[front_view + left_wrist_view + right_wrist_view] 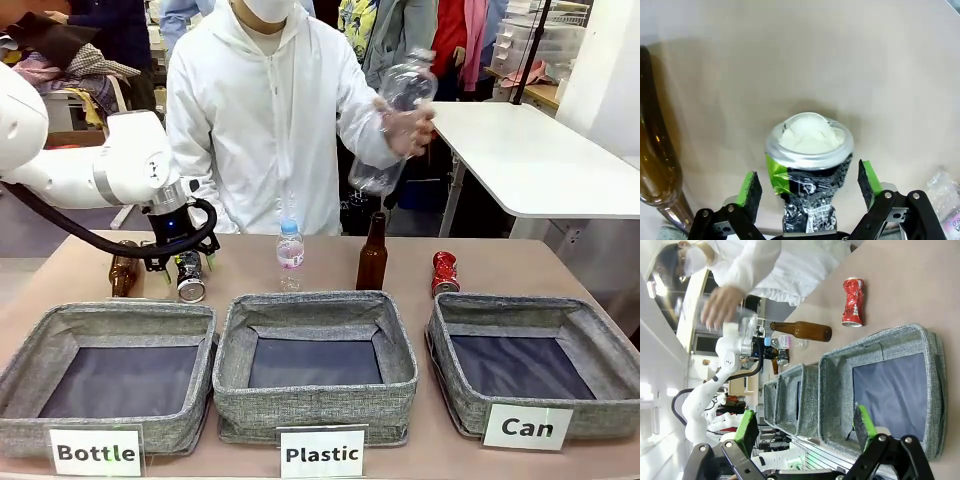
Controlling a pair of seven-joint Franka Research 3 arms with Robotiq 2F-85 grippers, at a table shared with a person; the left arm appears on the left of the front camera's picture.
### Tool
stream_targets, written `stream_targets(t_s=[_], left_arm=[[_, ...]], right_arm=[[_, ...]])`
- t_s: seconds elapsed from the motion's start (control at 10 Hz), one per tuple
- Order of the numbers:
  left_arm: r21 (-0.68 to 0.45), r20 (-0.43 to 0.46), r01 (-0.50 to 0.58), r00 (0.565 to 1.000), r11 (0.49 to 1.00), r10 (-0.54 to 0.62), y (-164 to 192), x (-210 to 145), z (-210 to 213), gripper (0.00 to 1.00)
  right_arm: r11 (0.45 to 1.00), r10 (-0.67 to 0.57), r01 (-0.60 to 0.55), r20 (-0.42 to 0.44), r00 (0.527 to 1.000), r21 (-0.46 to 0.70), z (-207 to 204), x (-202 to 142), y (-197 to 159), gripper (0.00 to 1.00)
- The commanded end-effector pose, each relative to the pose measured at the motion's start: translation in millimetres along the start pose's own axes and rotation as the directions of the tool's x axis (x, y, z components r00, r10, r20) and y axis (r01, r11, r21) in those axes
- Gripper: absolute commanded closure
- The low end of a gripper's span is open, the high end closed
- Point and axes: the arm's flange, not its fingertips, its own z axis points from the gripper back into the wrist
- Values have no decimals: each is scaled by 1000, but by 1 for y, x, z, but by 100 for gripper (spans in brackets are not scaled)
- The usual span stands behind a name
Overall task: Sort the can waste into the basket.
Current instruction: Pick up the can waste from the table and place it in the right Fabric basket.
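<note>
My left gripper (809,181), jaws wide, astride black can (810,150), not touching it. My right gripper (805,426) spread, holding nothing. Can basket (540,308): bare base.

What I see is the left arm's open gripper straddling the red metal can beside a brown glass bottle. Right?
Not quite: the open left gripper straddles the black-and-grey metal can with silver ends, beside the brown glass bottle, as the left wrist view shows. The red metal can stands by the grey woven basket labelled Can.
</note>
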Motion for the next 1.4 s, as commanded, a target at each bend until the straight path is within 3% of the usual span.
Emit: stream_targets(t_s=[0.0,0.1,0.2,0.3,0.4,0.6,0.7,0.9,1.1,1.3], left_arm=[[38,25,-26,999,999,25,-4,4,6,0],[40,24,-30,999,999,29,-5,4,6,0],[55,18,-33,999,998,32,-4,4,4,58],[57,17,-37,999,998,36,-4,5,3,60],[60,19,-37,999,998,36,-3,6,2,100],[63,20,-40,999,997,38,-1,7,4,100],[64,20,-36,999,997,35,-1,7,5,86],[62,16,-29,999,998,28,-1,7,6,100],[32,3,7,1000,999,-7,4,4,13,100],[-47,72,105,992,993,-102,30,-19,57,100]], right_arm=[[1000,10,-11,15,1000,21,1,3,1,0],[1000,10,-11,15,1000,21,1,3,1,0],[1000,10,-11,15,1000,21,1,3,1,0],[1000,10,-11,15,1000,21,1,3,1,0],[1000,10,-11,15,1000,21,1,3,1,0],[1000,10,-11,15,1000,21,1,3,1,0],[1000,10,-11,15,1000,21,1,3,1,0],[1000,10,-11,15,1000,21,1,3,1,0],[1000,10,-11,15,1000,21,1,3,1,0],[1000,10,-11,15,1000,21,1,3,1,0]])
